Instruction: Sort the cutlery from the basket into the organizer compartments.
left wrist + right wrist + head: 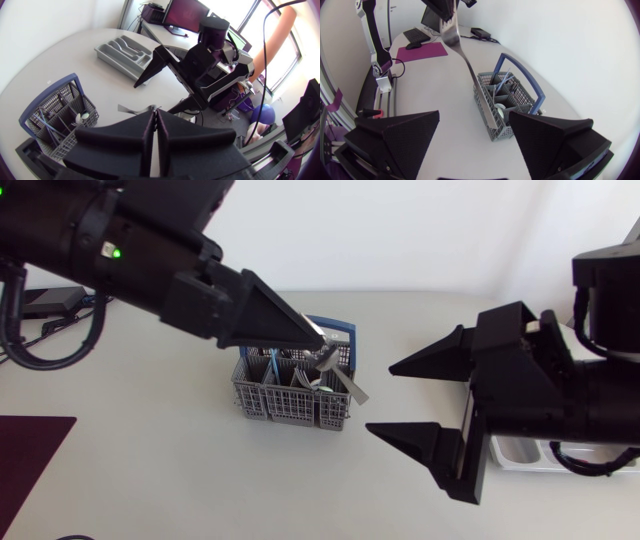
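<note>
Left claw (pixel 316 340) pinches a silver utensil (pixel 345 383) over the basket's (pixel 285 405) right end. Right claw (pixel 382 398) gapes wide, empty, just beside it. The organizer (pixel 122 52) sits well apart near the worktop's (pixel 180 470) edge, bare surface between.

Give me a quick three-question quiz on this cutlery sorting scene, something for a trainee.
1. True or false: the right gripper is open.
2. Which gripper holds the silver utensil? A: left. B: right. C: neither.
3. Fill in: the basket has a ____ handle.
Key: 1 true. 2 A, the left gripper is shut on it. 3 blue.
</note>
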